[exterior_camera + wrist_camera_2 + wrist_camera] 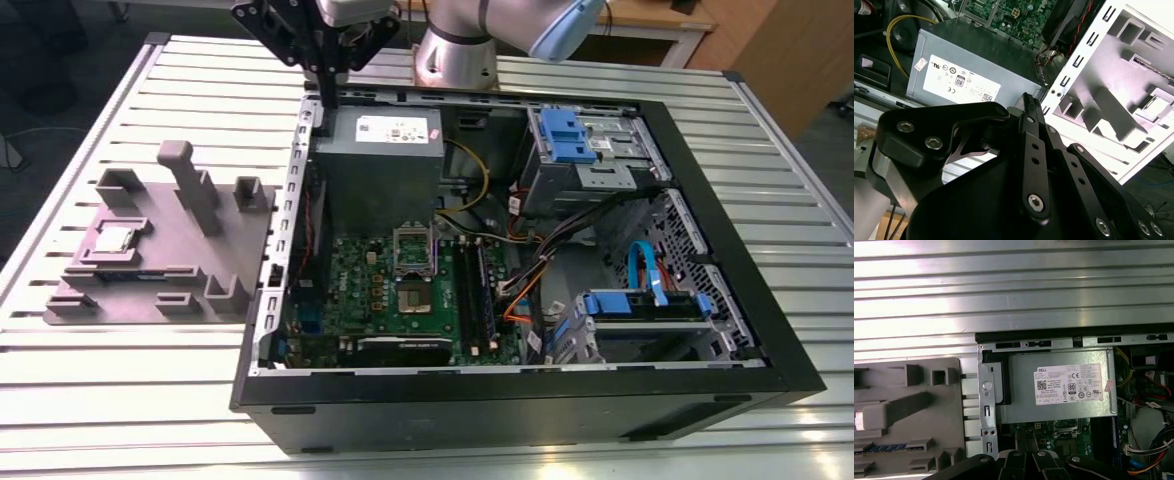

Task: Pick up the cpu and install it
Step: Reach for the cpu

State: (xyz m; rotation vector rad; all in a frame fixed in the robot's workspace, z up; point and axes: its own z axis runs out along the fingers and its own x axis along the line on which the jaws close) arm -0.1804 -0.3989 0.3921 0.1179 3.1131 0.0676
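Closest to the lens in the second wrist view, my gripper (1027,99) hangs with its two black fingers pressed together on nothing. It sits above the far corner of the open computer case (534,405) at the exterior view's left, just over the grey power-supply box (380,150). The cpu (115,238) lies well apart from me, seated in a grey holder tray (187,270) on the slatted metal table (120,400), beside the case at the exterior view's left. Inside the case, the motherboard socket (416,295) lies between the power-supply box and the near wall.
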